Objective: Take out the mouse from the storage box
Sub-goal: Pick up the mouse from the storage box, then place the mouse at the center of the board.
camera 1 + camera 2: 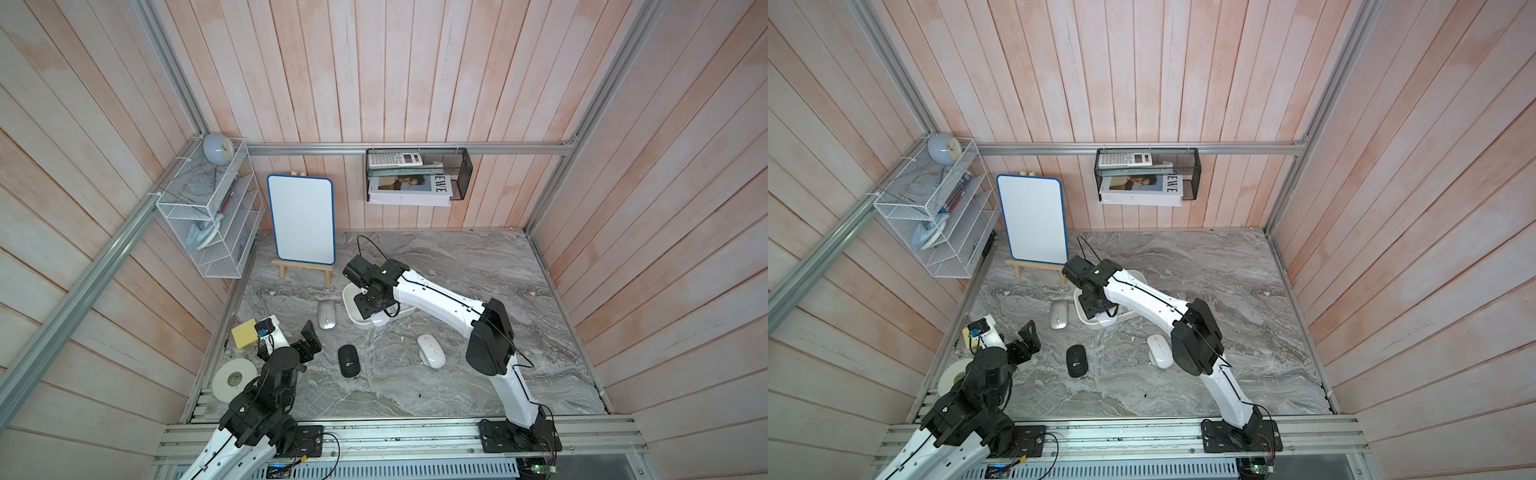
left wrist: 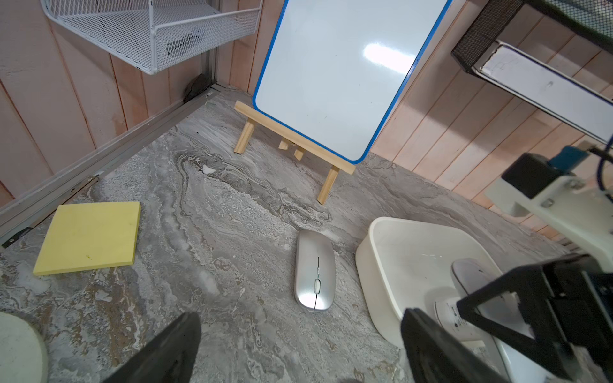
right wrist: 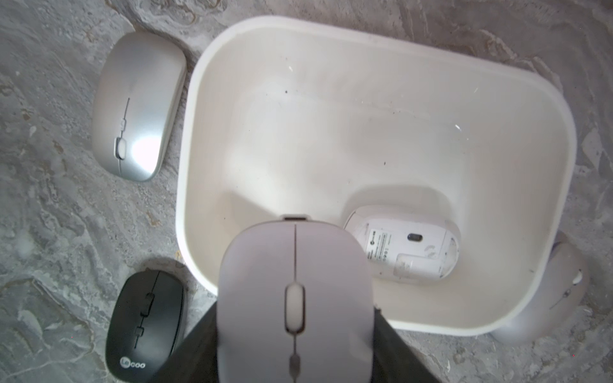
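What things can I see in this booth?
storage box: 1, white, middle of table
held mouse: 1, pale grey, in right gripper above box
upturned mouse: 1, white, inside box
silver mouse: 1, silver, beside box
pale mouse: 1, whitish, box's opposite side
black mouse: 1, black, on table
white mouse: 1, white, on table
whiteboard: 1, blue-edged white, on easel at back
sticky pad: 1, yellow, table edge
roll: 1, white, front corner
wire rack: 1, white, side wall, clock on top
mesh basket: 1, black, back wall, holding calculator, book
left gripper: 1, black, open, empty
right gripper: 1, black, shut on held mouse
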